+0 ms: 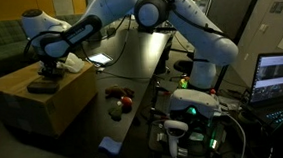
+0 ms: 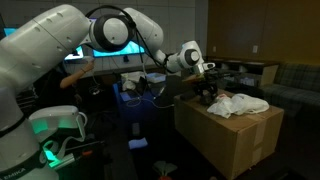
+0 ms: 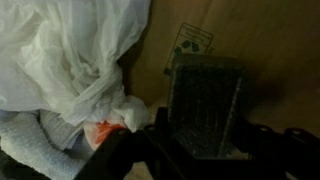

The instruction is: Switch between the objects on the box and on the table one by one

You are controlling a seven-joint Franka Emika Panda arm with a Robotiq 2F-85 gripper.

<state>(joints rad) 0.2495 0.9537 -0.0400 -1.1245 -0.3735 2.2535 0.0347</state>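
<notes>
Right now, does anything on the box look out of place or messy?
Only the white plastic bag: it lies crumpled in a heap on the tan cardboard box, beside the claw, with a reddish patch showing at its edge. Nothing looks spilled or damaged.

No legible txt; printed mark (image 3: 192, 41) on box (image 3: 275, 50) too blurry to read.

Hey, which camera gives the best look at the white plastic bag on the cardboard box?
Best: an exterior view where the white plastic bag lies whole atop the cardboard box. In an exterior view only a patch of bag shows beside the end effector. The wrist view is close but crops it.
</notes>
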